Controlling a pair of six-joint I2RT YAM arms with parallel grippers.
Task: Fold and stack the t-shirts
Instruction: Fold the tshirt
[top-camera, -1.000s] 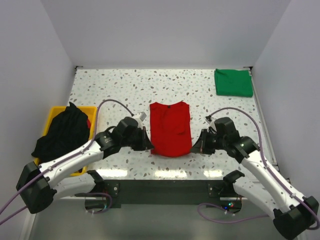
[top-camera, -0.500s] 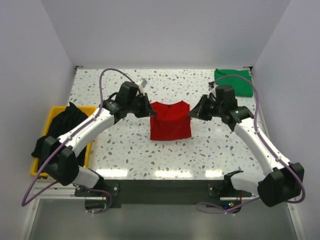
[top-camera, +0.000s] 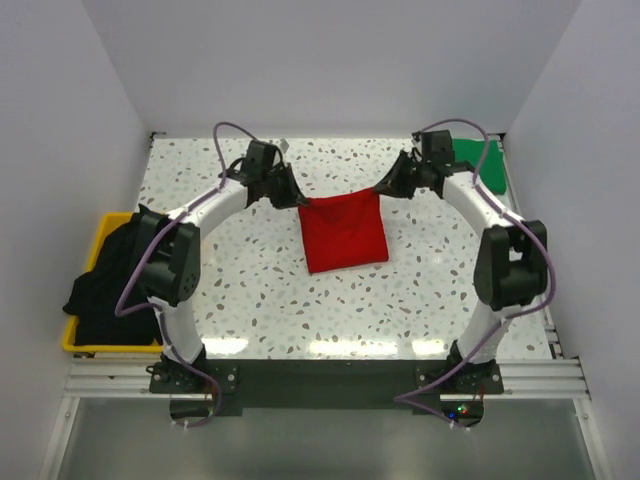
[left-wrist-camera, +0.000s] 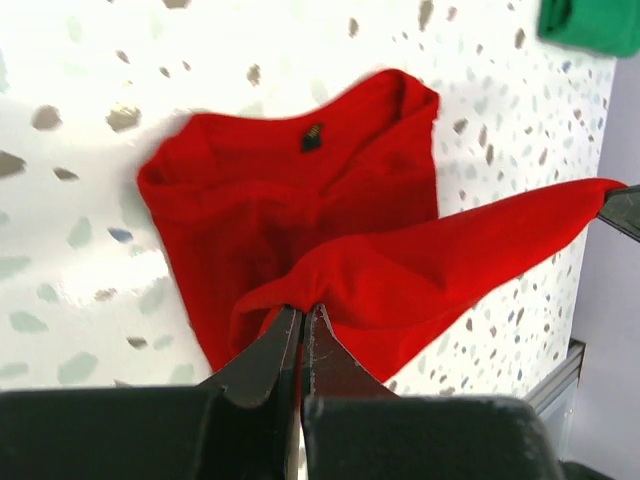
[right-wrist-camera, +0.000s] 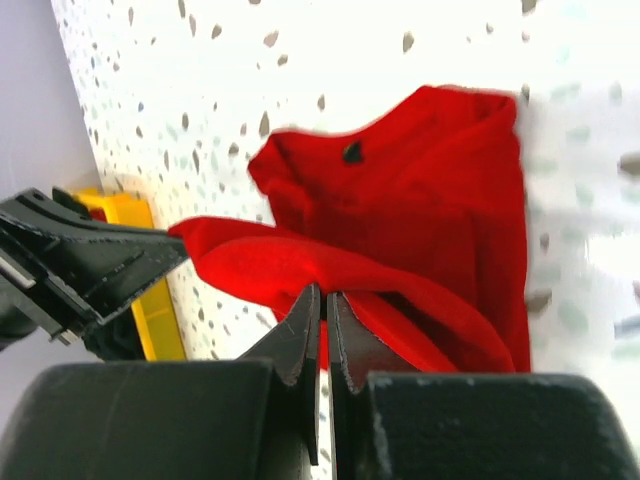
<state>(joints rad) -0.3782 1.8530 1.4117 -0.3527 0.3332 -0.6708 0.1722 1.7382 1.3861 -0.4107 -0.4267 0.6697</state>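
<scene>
arms: both outstretched | left gripper (top-camera: 297, 199), right gripper (top-camera: 379, 190): pinching red t-shirt (top-camera: 345, 236) edge

A speckled white table (top-camera: 250, 290) sits enclosed by plain pale walls (top-camera: 330, 60) under even light.

Left pincer (left-wrist-camera: 303, 322) clamped on red t-shirt (left-wrist-camera: 330, 190) edge, lifted above speckled table (left-wrist-camera: 70, 150); green t-shirt (left-wrist-camera: 585, 22) top-right.

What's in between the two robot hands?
The red t-shirt: its lifted edge stretches from the left gripper to the right gripper, both pinching it. The top view shows this best.
</scene>
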